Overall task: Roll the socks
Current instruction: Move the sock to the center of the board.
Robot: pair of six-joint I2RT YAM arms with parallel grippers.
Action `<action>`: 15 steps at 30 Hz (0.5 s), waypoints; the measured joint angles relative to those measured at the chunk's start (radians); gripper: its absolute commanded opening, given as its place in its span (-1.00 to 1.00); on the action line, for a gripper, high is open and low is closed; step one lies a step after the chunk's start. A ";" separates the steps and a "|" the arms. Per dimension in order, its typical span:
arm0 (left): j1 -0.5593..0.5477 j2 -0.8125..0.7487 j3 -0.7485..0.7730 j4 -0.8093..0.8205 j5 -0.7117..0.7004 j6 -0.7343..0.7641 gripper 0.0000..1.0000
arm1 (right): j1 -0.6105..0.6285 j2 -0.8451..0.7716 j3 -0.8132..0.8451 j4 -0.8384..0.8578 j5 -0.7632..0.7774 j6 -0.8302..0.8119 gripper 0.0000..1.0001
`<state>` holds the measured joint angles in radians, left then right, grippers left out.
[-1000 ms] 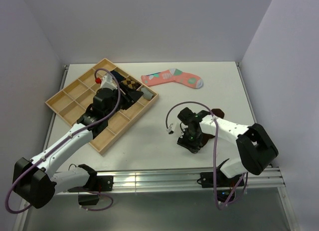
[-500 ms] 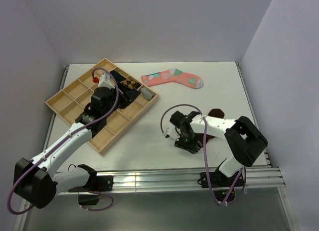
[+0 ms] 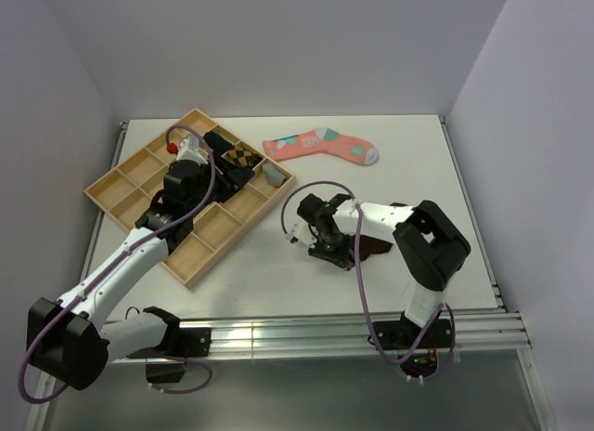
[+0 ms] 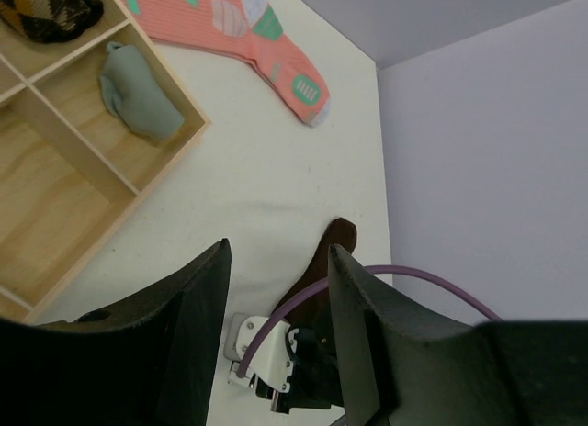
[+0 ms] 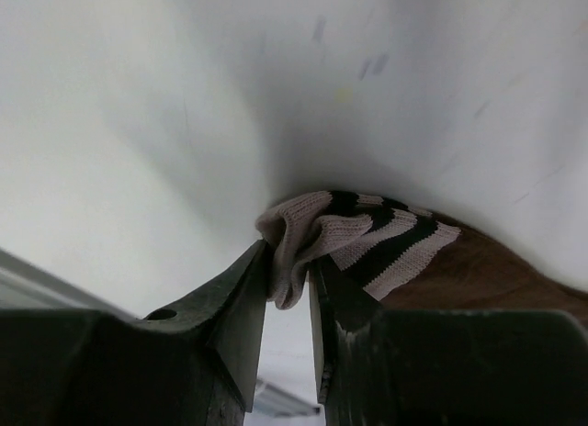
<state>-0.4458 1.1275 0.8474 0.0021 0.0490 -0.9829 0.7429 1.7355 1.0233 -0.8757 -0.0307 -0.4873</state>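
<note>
The dark brown sock (image 3: 379,251) lies on the white table under my right arm. Its white-striped cuff (image 5: 367,233) is bunched, with a fold of it pinched between the fingers of my right gripper (image 5: 288,279). From above, that gripper (image 3: 320,243) sits low on the table, left of the sock. The grey sock (image 4: 138,91) lies crumpled in a corner compartment of the wooden tray (image 3: 243,230). My left gripper (image 4: 276,252) hovers above the tray, open and holding nothing, with the brown sock (image 4: 335,247) visible beyond it.
A pink patterned sock (image 3: 320,145) lies flat at the back of the table. A plain dark sock and a patterned sock lie in separate back compartments of the tray. Walls close in on three sides, and a metal rail (image 3: 306,333) runs along the near edge.
My right gripper has slid left across the table toward the tray and closed on the striped cuff, pulling the sock with it. The left arm has drifted slightly back and left over the tray.
</note>
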 measured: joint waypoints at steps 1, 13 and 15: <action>0.006 -0.003 0.000 -0.010 0.003 0.002 0.04 | 0.010 0.014 0.025 0.018 -0.001 0.000 -0.39; 0.043 -0.206 -0.024 -0.096 0.015 0.012 0.04 | 0.141 0.074 0.124 0.109 -0.143 -0.002 -0.40; 0.043 -0.212 -0.035 -0.095 0.027 0.012 0.04 | 0.135 0.055 0.101 0.112 -0.187 -0.003 -0.35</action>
<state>-0.4023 0.9150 0.8124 -0.0933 0.0757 -0.9707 0.8780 1.7908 1.1240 -0.7639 -0.2176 -0.4908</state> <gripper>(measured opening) 0.522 0.305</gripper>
